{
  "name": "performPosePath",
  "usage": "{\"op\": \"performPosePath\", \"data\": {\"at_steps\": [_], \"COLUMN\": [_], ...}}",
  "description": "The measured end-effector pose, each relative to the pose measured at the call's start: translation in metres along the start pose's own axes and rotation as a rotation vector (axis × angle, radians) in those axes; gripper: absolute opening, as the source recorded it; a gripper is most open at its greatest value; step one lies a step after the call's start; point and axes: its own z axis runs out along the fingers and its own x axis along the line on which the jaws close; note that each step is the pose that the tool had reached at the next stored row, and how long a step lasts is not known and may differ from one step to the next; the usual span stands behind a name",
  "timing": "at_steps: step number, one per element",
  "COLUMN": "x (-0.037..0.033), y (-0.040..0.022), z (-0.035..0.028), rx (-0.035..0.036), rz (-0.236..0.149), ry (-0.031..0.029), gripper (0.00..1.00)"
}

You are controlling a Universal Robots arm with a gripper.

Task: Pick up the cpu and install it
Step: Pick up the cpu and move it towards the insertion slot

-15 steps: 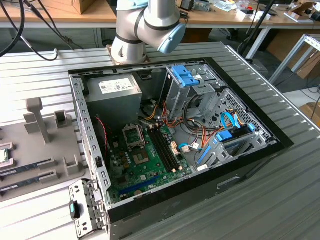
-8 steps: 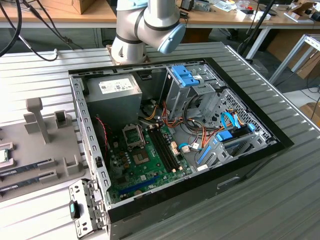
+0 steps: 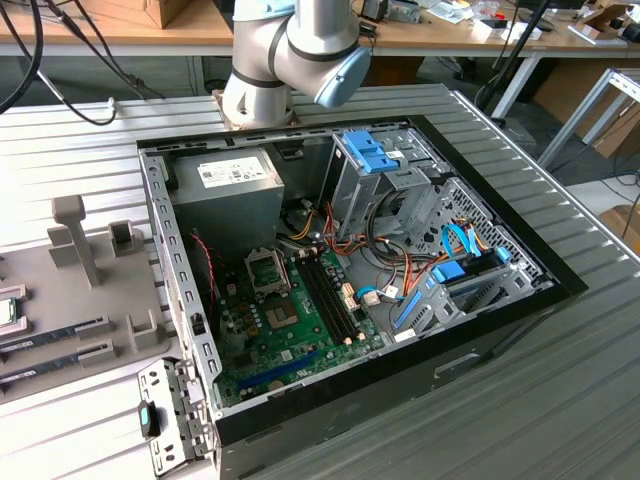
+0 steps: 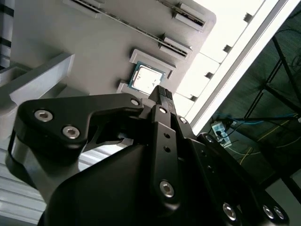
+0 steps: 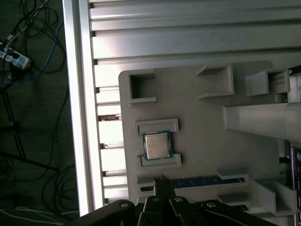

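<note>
The cpu, a small square chip with a silvery lid and a green rim, lies flat in a recess of the grey holder tray. It also appears in the second wrist view and at the exterior view's far left edge. My gripper hovers above the tray, a short way off the cpu and apart from it. Its two thin black fingers are pressed together, shut with nothing between them. The motherboard's socket sits inside the open computer case.
Long memory sticks lie in slots of the tray beside the cpu. Grey posts rise from the tray. A dark bare chip sits on the green motherboard. The case's metal walls, drive cages and cables surround the board. The table edge runs near the tray.
</note>
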Motion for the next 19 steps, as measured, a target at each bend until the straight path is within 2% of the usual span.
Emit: {"op": "performPosePath", "data": {"at_steps": [4,12,18,19], "x": [-0.0041,-0.0044,-0.0045,-0.0046], "y": [0.0006,0.0006,0.0006,0.0006], "z": [0.0011,0.0012,0.0012,0.0012], "rx": [-0.0001,-0.0001,0.0,0.0], "rz": [0.0,0.0,0.0,0.0], "ry": [0.0002,0.0002,0.0002,0.0002], "gripper": [0.11,0.11,0.48,0.48]}}
